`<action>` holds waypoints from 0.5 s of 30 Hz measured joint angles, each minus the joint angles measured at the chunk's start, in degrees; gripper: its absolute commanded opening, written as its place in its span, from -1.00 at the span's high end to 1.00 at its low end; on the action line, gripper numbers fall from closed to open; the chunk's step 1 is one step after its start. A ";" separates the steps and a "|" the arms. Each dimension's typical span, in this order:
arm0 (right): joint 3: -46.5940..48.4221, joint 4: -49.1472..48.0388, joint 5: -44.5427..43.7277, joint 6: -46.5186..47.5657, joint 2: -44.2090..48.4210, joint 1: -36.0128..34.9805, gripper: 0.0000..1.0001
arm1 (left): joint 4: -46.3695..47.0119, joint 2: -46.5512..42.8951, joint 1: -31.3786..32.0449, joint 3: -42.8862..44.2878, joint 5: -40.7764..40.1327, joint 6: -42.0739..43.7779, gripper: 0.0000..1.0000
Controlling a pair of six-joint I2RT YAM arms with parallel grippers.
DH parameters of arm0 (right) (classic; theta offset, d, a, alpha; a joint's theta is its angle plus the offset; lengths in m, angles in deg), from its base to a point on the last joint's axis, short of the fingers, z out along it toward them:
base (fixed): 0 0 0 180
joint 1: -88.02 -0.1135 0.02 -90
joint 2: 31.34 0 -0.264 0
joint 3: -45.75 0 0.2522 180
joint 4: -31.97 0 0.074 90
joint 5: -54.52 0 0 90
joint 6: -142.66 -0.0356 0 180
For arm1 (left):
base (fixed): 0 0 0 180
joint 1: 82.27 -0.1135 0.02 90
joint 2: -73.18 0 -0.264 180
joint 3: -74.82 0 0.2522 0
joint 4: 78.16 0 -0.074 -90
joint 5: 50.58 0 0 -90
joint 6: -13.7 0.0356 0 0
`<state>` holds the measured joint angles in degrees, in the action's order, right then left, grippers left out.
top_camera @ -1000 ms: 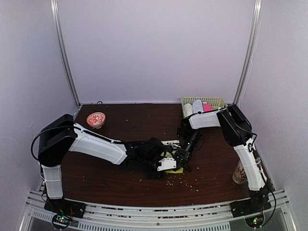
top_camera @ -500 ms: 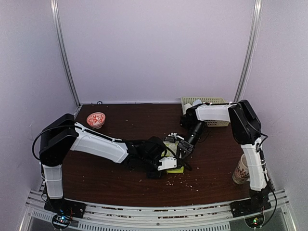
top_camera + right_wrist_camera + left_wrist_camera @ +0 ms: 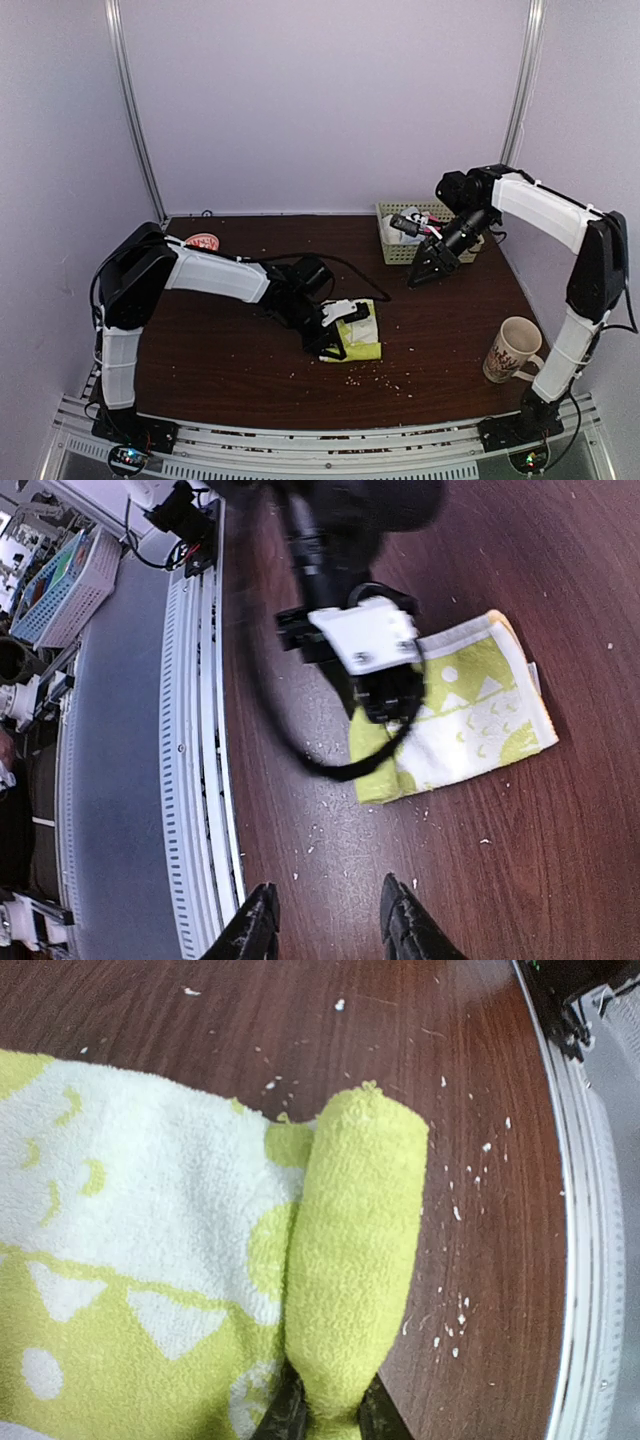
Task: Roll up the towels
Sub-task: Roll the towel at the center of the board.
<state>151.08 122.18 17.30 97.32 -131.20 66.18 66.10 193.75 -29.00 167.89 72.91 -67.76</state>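
The yellow-green towel (image 3: 362,336) with cream patterns lies on the brown table near the middle. Its near edge is curled into a short roll (image 3: 355,1250), and the rest lies flat (image 3: 130,1260). My left gripper (image 3: 334,344) is shut on the end of that roll, with the fingertips (image 3: 285,1418) pinching it from both sides. My right gripper (image 3: 416,279) hangs in the air in front of the basket, well away from the towel. It is open (image 3: 328,930) with nothing between its fingers, and the towel (image 3: 470,720) lies ahead of it.
A cream wicker basket (image 3: 392,250) holding rolled cloths stands at the back right. A mug (image 3: 510,350) is at the front right, and a red patterned bowl (image 3: 205,241) at the back left. Crumbs dot the table. The metal rail (image 3: 195,780) runs along the table's near edge.
My right gripper has let go of the towel, opened and risen back right toward the basket. My left gripper has closed on the rolled edge and shifted slightly.
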 measured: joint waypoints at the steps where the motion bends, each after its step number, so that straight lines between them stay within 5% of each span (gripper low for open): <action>1: -1.46 -0.17 0.20 1.36 2.62 -0.07 0.26 | -1.09 1.40 -0.85 1.62 2.29 -1.18 0.68; 8: -12.33 -3.76 -1.46 6.51 15.30 -5.49 0.19 | -9.27 9.29 -2.75 11.04 14.49 -5.70 0.69; 15: -28.24 -20.33 -21.20 0.28 18.80 -26.14 0.15 | -13.25 12.92 -2.95 14.12 21.29 -8.28 0.70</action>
<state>122.84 101.85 -3.90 97.61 -112.40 40.04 52.86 206.67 -31.95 182.01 94.20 -76.04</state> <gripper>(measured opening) 0.420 0.151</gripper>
